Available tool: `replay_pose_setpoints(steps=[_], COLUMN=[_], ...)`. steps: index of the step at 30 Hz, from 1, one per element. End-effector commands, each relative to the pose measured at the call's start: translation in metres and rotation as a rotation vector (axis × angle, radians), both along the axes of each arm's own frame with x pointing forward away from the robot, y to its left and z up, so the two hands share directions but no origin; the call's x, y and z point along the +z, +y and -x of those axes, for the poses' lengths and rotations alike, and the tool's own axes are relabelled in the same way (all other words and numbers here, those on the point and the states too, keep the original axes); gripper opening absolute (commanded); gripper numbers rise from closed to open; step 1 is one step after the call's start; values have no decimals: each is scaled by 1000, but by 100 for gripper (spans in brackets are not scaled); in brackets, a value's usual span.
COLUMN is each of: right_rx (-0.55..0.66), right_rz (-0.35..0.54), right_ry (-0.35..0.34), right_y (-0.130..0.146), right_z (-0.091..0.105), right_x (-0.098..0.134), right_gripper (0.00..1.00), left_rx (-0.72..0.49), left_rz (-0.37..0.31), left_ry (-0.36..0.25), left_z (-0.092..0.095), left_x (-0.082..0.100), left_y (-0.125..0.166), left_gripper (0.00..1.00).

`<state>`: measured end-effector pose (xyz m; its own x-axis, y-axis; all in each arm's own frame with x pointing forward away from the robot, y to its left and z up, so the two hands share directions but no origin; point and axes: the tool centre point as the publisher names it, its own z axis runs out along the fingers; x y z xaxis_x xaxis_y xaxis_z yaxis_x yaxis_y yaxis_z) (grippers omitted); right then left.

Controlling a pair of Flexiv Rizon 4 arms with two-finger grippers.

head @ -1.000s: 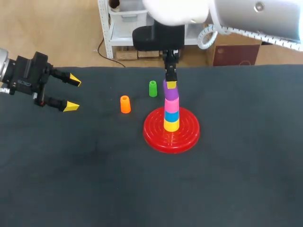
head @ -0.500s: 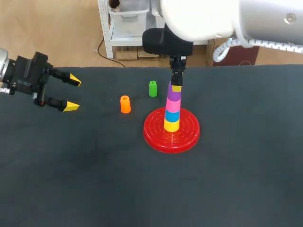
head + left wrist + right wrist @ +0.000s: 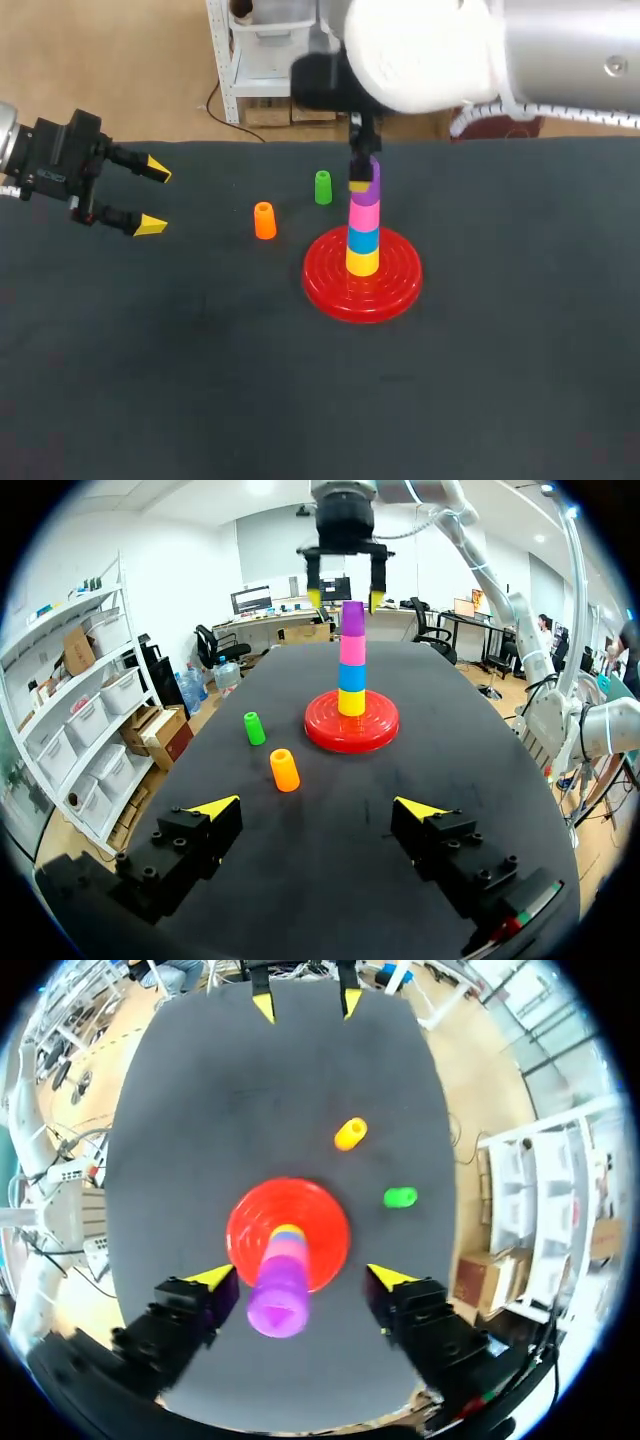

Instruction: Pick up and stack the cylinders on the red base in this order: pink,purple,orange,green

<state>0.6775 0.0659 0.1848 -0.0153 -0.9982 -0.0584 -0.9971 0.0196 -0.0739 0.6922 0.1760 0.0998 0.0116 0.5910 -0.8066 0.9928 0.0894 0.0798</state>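
The black table [image 3: 200, 400] takes up most of what I see. The right arm [image 3: 450, 50] hangs over the stack, and the right gripper [image 3: 300, 1278] is spread wide on both sides of the purple cylinder [image 3: 370, 197] without touching it. The left gripper [image 3: 154, 197] is held wide too, well off to the side. On the red base [image 3: 395, 288] stand yellow [image 3: 362, 264], blue [image 3: 363, 241], pink [image 3: 364, 217], then purple on top. The orange [image 3: 264, 221] and green [image 3: 322, 187] cylinders stand upright on the table beside the base.

Bright, even light from overhead — only faint, soft shadows lie on the matte dark table [image 3: 200, 380].
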Motion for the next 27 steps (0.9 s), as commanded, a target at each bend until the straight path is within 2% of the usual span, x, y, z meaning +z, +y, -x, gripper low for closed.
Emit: replay_pose_setpoints(steps=[1, 7, 12, 13, 20, 27], right_rx=[59, 165, 214, 218, 178, 135], right_rz=[11, -13, -10, 4, -7, 12], right_ry=[12, 81, 131, 119, 121, 101], right_y=[28, 77, 115, 121, 141, 147], right_z=[-22, -52, -62, -63, -66, -56], right_x=[17, -4, -37, -44, -89, -116], right_gripper=[100, 100, 100, 100, 100, 100], left_rx=[2, 2, 2, 2, 2, 2], left_rz=[1, 1, 1, 1, 1, 1], left_ry=[-4, -4, -4, -4, -4, -4], left_z=[1, 1, 1, 1, 1, 1], left_x=[-1, -1, -1, -1, -1, -1], left_y=[0, 0, 0, 0, 0, 0], left_gripper=[100, 100, 100, 100, 100, 100])
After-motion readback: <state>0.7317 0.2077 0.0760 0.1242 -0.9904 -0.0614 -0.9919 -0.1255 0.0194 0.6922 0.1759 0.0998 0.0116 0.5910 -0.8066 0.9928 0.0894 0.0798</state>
